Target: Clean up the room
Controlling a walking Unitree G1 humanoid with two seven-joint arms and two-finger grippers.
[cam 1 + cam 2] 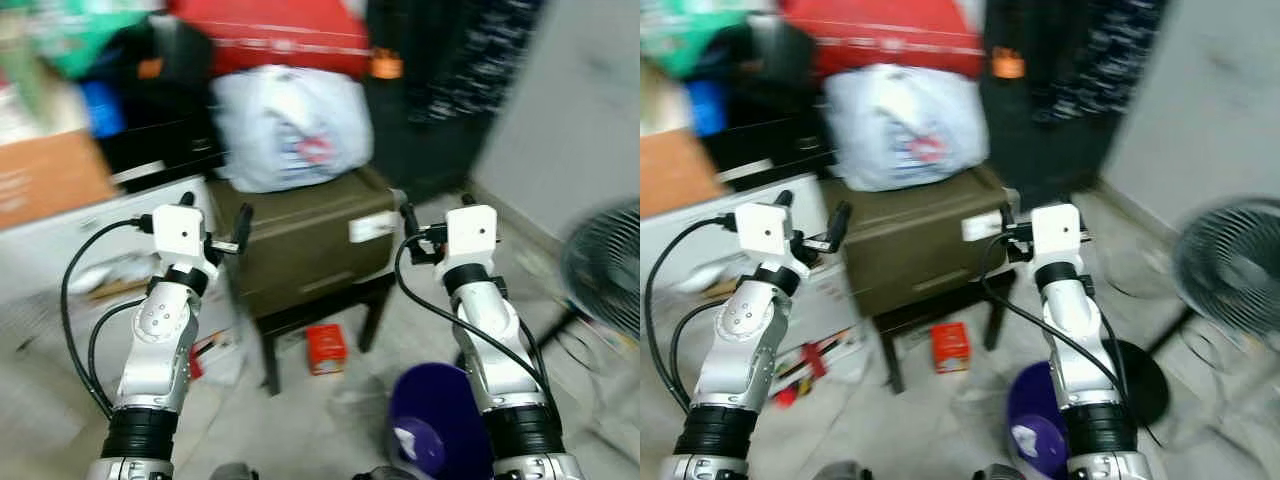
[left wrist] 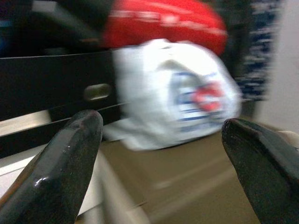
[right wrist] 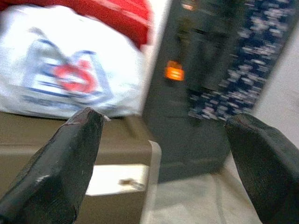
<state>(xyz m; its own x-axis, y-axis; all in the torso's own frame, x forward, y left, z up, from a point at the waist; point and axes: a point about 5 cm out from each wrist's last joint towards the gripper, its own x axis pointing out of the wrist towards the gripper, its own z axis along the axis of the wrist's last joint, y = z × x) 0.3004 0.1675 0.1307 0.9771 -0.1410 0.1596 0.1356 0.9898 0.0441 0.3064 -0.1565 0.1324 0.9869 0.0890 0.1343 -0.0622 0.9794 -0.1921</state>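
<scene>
The views are blurred. My left gripper (image 1: pixel 215 214) is raised, open and holding nothing, just left of an olive-brown box (image 1: pixel 310 245) that rests on a dark stool (image 1: pixel 270 350). A full white plastic bag (image 1: pixel 290 125) with a red and blue print sits on top of the box. My right gripper (image 1: pixel 437 212) is also raised and open with nothing in it, at the box's right end. On the floor under the stool lies a small red carton (image 1: pixel 326 349). In the left wrist view the fingers (image 2: pixel 70 158) stand wide apart, facing the bag (image 2: pixel 177 98).
A purple bucket (image 1: pixel 435 420) stands on the floor by my right arm. A floor fan (image 1: pixel 605 260) is at the right. A red bag (image 1: pixel 280 35), dark bags and a cardboard box (image 1: pixel 45 175) crowd the back and left. Litter (image 1: pixel 205 350) lies by the white cabinet.
</scene>
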